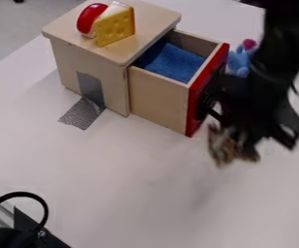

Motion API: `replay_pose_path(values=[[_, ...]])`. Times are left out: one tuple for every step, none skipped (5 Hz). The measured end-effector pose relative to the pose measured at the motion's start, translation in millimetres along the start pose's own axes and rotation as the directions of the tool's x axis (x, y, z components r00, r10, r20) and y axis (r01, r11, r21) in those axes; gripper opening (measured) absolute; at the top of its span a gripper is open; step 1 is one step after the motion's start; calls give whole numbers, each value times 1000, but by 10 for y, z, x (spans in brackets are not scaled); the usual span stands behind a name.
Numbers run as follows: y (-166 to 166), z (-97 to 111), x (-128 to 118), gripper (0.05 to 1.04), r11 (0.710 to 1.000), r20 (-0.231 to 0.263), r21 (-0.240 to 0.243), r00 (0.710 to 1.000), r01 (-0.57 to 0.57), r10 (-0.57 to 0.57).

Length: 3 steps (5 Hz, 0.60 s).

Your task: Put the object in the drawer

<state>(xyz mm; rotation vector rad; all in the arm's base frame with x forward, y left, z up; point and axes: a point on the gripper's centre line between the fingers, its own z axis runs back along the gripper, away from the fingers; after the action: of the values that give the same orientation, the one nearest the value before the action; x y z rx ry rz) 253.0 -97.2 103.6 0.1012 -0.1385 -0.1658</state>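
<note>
The black gripper [255, 114] hangs at the right, just beyond the red front of the pulled-out drawer [158, 100]. Below it is a blurred brown and greenish object [221, 147], partly covered by the gripper; whether the two touch I cannot tell. A blue cloth [172, 62] lies inside the drawer, whose wooden walls and red front are visible. The drawer sticks out from the right side of a small wooden cabinet [60, 62].
A yellow cheese wedge [115, 26] and a red round toy [90, 18] stand on the cabinet top. Behind the arm is a blue toy [239, 62]. Grey tape [83, 113] holds the cabinet to the white table [112, 179]. A black cable [27, 194] curves at the lower left.
</note>
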Motion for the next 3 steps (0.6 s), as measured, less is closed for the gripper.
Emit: replay_pose_path(values=[[366,202,4,302,995,42,46,995,-91,89],[670,207,41,302,980,66,74,981,-185,180],[892,95,135,302,962,75,91,965,-258,252]])
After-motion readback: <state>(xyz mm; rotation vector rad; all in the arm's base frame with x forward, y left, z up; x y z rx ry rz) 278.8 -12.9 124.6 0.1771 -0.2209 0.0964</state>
